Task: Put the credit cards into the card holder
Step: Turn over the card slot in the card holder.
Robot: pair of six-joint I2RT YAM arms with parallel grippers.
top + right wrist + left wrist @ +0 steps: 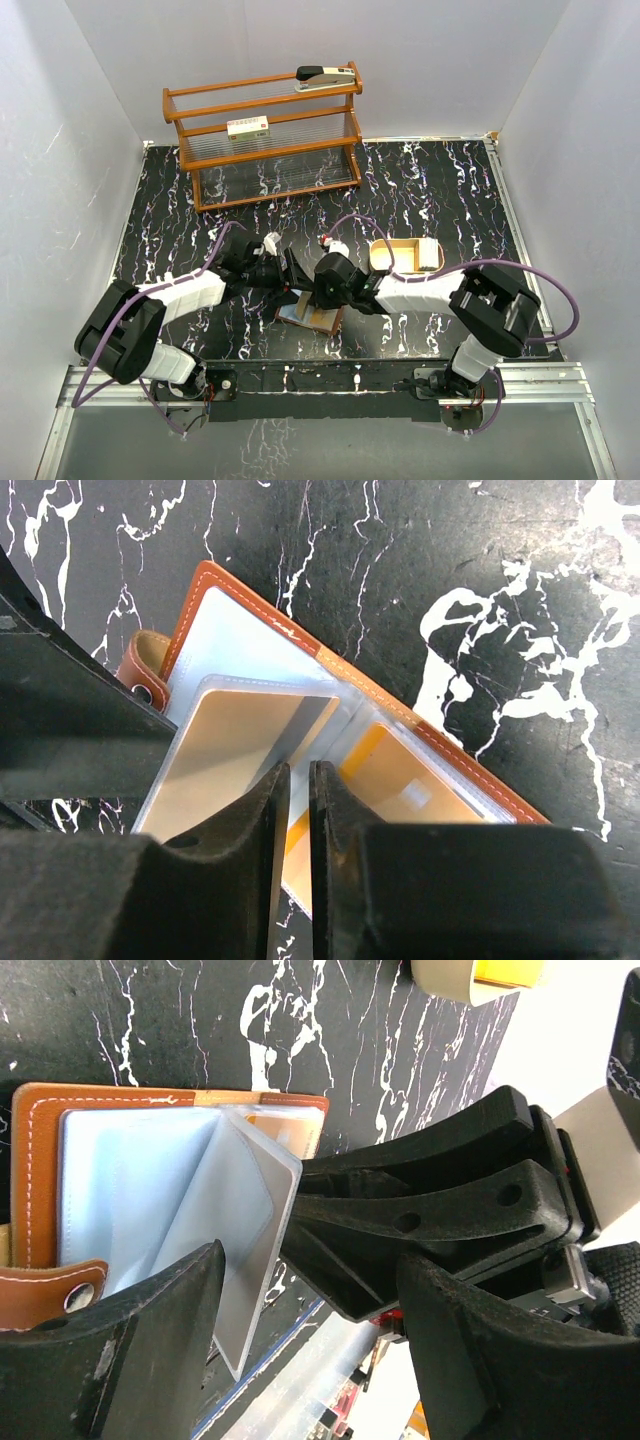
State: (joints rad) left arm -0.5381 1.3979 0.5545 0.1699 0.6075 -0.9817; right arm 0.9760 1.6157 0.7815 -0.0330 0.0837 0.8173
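Flat, bright overhead light washes the enclosure's white walls (90, 120) and leaves only faint, soft shadows on the black marbled table (450, 200). Up close, the left gripper's fingers (130, 1360) and the right gripper's fingers (430, 890) blur into dark, featureless masses. The clear sleeve (240, 1250) carries a milky sheen, and the left wrist view's upper right corner burns out white.

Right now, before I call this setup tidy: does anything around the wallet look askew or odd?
One clear sleeve of the card holder stands lifted off the others instead of lying flat, with the jaws of the right gripper nearly shut at its edge. Nothing looks spilled or damaged.
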